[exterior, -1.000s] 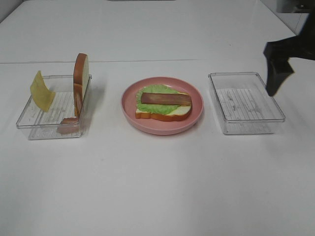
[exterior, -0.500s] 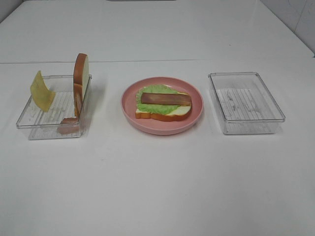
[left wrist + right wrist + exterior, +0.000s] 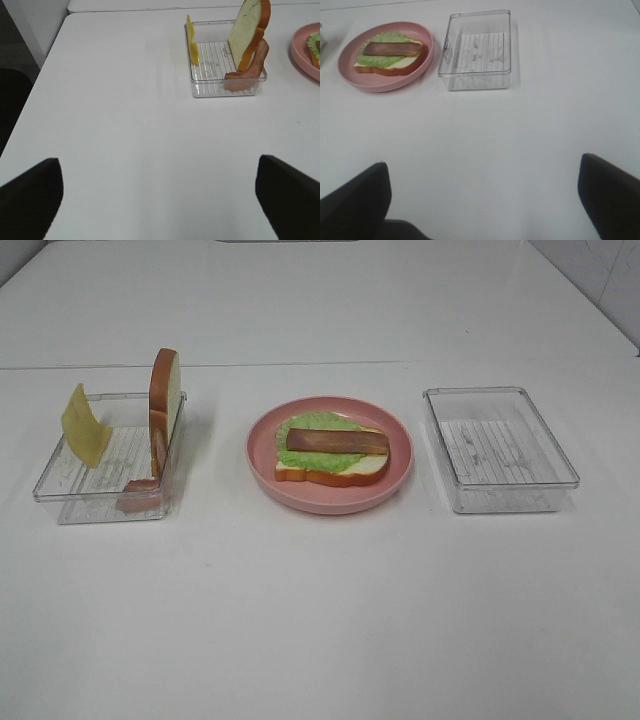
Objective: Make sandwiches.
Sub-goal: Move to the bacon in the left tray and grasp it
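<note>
The partly built sandwich (image 3: 332, 452) lies on a pink plate (image 3: 330, 502) at mid table: one bread slice, a green lettuce leaf and a brown meat strip (image 3: 337, 441) on top. A clear box (image 3: 60, 490) at the left holds a yellow cheese slice (image 3: 85, 427), an upright bread slice (image 3: 165, 390) and a meat strip (image 3: 140, 490). Neither arm shows in the exterior high view. My left gripper (image 3: 160, 200) is open over bare table, well short of that box (image 3: 210, 87). My right gripper (image 3: 482, 200) is open and holds nothing, back from the plate (image 3: 385, 84).
An empty clear box (image 3: 487, 391) stands to the right of the plate; the right wrist view shows it (image 3: 475, 55) beside the plate. The white table's left edge (image 3: 35, 95) drops off in the left wrist view.
The right arm, seen at the far right above the empty box a second ago, has pulled out of the exterior high view. The food and boxes have not moved.
</note>
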`<state>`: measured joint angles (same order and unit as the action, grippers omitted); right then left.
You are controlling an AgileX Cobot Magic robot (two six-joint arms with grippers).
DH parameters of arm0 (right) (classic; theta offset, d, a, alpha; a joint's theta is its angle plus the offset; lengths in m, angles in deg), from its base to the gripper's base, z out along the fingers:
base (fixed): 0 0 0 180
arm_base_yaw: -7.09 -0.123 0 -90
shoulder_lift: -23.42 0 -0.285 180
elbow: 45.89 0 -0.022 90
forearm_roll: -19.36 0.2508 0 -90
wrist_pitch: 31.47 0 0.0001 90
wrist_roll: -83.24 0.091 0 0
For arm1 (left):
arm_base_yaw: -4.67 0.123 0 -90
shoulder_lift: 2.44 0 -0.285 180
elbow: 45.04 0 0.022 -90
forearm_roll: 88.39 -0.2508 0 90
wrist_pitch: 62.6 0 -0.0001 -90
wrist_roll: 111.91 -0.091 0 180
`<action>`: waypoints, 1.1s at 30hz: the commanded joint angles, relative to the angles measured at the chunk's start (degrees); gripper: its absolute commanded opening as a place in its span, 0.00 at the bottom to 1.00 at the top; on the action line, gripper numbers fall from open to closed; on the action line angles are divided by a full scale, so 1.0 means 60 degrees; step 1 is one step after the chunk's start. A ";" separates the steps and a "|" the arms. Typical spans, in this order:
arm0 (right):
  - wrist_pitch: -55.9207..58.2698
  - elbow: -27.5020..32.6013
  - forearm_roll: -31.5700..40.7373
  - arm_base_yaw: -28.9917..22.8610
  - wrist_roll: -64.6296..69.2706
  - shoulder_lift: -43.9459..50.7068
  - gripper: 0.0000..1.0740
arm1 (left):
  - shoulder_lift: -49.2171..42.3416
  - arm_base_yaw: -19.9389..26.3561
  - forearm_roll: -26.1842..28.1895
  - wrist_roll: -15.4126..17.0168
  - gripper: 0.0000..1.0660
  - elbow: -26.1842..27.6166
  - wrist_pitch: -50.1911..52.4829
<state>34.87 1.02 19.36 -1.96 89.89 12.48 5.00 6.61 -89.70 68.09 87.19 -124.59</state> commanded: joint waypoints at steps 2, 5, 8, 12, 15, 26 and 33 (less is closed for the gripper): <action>-0.0315 0.0487 0.0239 0.0010 -0.0497 0.0917 0.87 | -0.0115 0.0029 -0.0019 0.0000 0.96 0.0000 0.0076; -0.0563 0.0726 0.0382 -0.0010 -0.0697 0.0831 0.87 | -0.0124 0.0029 -0.0048 0.0000 0.96 0.0000 0.0076; -0.0554 0.0745 0.0411 -0.0010 -0.0812 0.0840 0.87 | -0.0115 0.0029 -0.0067 0.0057 0.96 0.0000 0.0076; -0.0563 0.0735 0.0392 -0.0010 -0.0812 0.0840 0.87 | -0.0115 0.0029 -0.0076 0.0057 0.96 0.0000 0.0076; -0.0563 0.0735 0.0401 -0.0010 -0.0812 0.0840 0.87 | -0.0115 0.0029 -0.0076 0.0057 0.96 0.0000 0.0076; -0.0563 0.0735 0.0411 0.1031 -0.0802 0.0888 0.87 | 0.0086 0.0029 -0.0048 0.0057 0.96 0.0000 0.0076; -0.0563 0.0735 0.0411 0.1031 -0.0802 0.0879 0.87 | 0.0220 0.0029 -0.0010 0.0086 0.96 0.0000 0.0076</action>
<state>32.12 5.26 22.05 3.89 85.48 15.86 6.15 6.61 -89.82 68.09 87.19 -124.59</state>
